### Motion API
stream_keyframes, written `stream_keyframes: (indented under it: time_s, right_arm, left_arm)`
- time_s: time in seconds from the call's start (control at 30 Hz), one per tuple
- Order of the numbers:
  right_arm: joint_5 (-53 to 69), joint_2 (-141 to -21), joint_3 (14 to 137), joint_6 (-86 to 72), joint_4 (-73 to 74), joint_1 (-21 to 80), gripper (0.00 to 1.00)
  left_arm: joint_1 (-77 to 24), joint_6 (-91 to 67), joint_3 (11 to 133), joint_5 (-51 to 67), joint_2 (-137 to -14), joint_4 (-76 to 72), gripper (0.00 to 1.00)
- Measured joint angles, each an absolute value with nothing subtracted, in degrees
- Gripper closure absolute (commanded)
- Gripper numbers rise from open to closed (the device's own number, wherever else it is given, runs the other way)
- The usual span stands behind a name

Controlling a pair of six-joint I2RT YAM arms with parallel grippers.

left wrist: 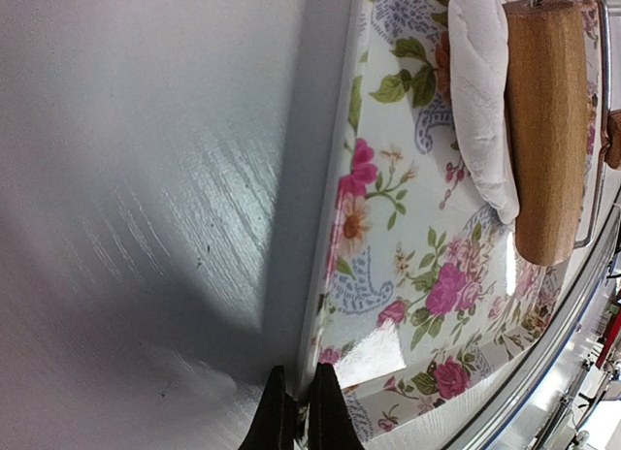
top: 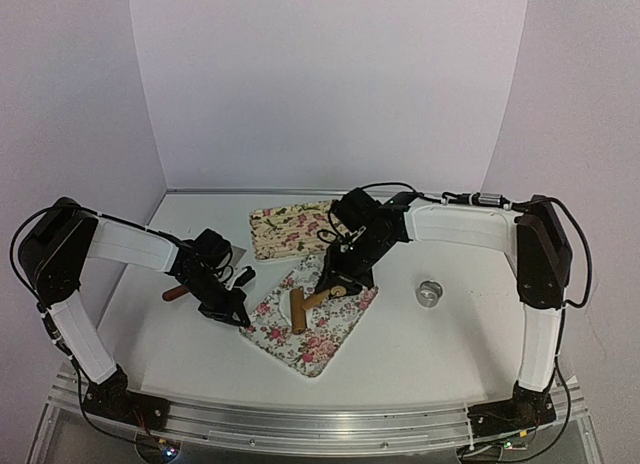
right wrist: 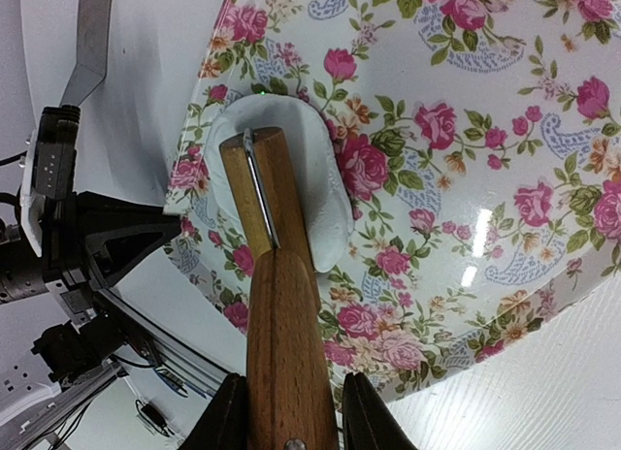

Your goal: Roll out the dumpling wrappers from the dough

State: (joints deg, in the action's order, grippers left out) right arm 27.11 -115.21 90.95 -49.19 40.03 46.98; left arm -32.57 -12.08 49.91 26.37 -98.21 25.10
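On near tray (top: 320, 349): dough (right wrist: 325, 208) beneath roller (top: 298, 310). Behind it: second tray (top: 285, 232). To its right: ring (top: 430, 293). At its left edge: left hand (top: 238, 316).

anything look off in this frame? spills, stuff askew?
No spill or damage visible. The near tray lies diagonal to the edge of the table, with the left pincer shut on its rim. The dough sits off-centre, near one rim, under the roller that the right pincer holds.

right wrist: wooden roller (right wrist: 281, 198) is covering part of the dough (right wrist: 325, 212) | left wrist: dough and flowered tray (left wrist: 408, 275) are running off the top edge
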Motion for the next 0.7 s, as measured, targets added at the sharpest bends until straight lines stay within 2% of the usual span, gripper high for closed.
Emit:
stream_keyframes:
  time_s: [0.7]
  right_arm:
    - [26.85, -112.71, 87.55, -49.63, 38.85, 46.20, 1.00]
  left_arm:
    - [-31.69, -12.27, 49.91, 26.39, -98.19, 25.02, 1.00]
